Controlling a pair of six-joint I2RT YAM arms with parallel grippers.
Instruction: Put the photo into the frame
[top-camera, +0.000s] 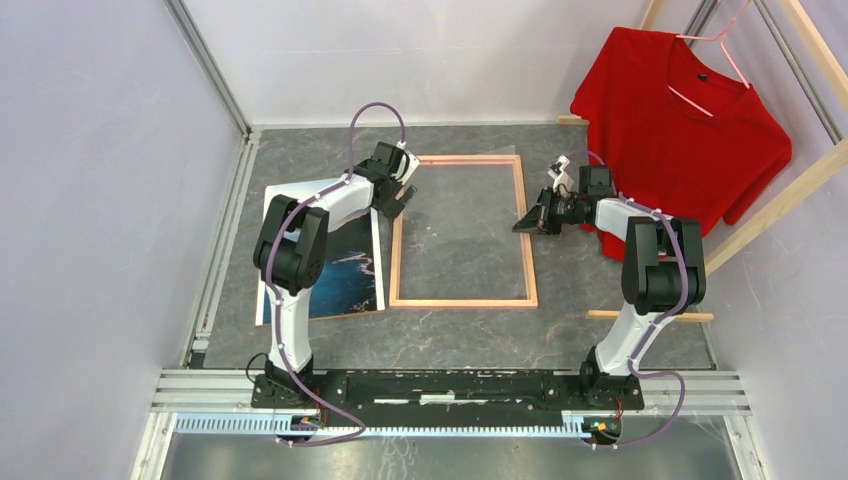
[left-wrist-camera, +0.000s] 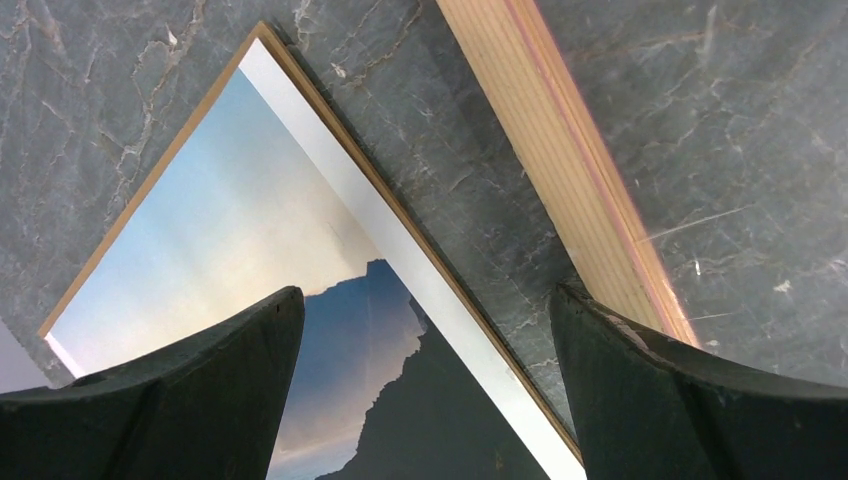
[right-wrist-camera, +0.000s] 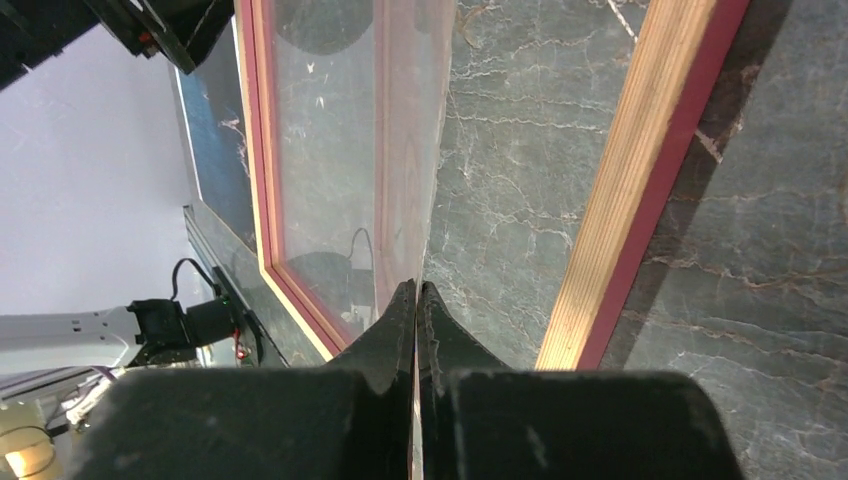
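At the near edge of the table: a metal mounting rail carrying both arm bases. Next out, left of centre: the photo, flat, picture side up, partly under the left arm. The left wrist view shows it lying on a brown board, whose edge shows just past the white border. Beside it, across a strip of bare table: the frame, flat, wood-coloured rim up, its pink showing only along the rail's side in the right wrist view. It is judged face down so that it loads from the back; the table shows through the opening and no photo is inside. Left gripper: fingers spread wide and holding nothing, hanging over the gap between the photo's far corner and the frame's left rail, judged placed to take the print. Right gripper: fingers pressed together on the right edge of a clear pane, and that edge appears raised off the frame's right rail. Whether the pane is going in or coming out cannot be told. Task judged early, with the photo outside the frame. Surface: grey, marble-patterned, matt, lightly scratched. Far right: a red T-shirt on a pink hanger, hung from a wooden rack. Enclosure: plain pale walls with aluminium uprights
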